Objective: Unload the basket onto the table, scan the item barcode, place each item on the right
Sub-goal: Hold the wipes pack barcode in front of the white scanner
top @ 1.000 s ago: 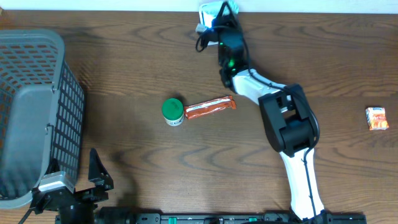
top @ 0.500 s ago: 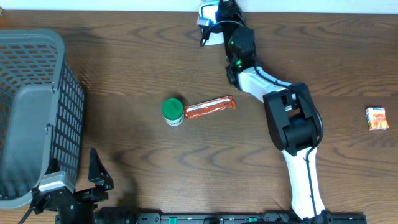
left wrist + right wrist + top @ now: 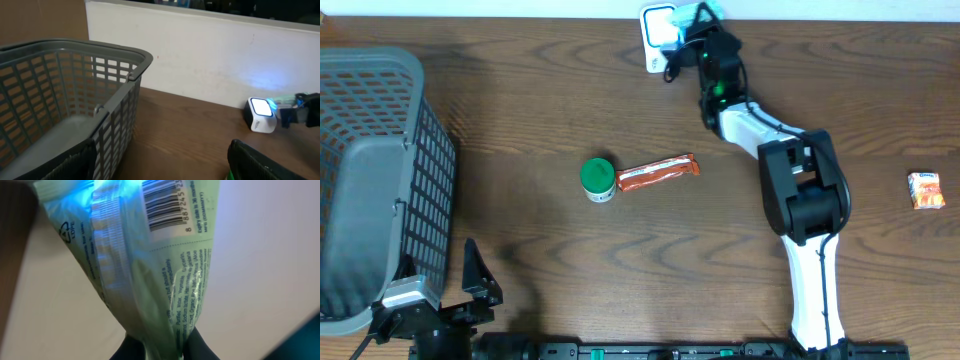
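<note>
Green packet (image 3: 150,270) pinched in right end effector (image 3: 162,347), beside scanner (image 3: 658,25).

Right arm (image 3: 800,200) stretched far forward, right hand (image 3: 165,348) closed (pinching packet (image 3: 150,255)); left hand (image 3: 160,167) spread.

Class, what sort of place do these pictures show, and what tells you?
Most likely a mock shop checkout: a grey shopping basket, a small lit barcode scanner, and a green packet, barcode showing, held in the right hand.
</note>
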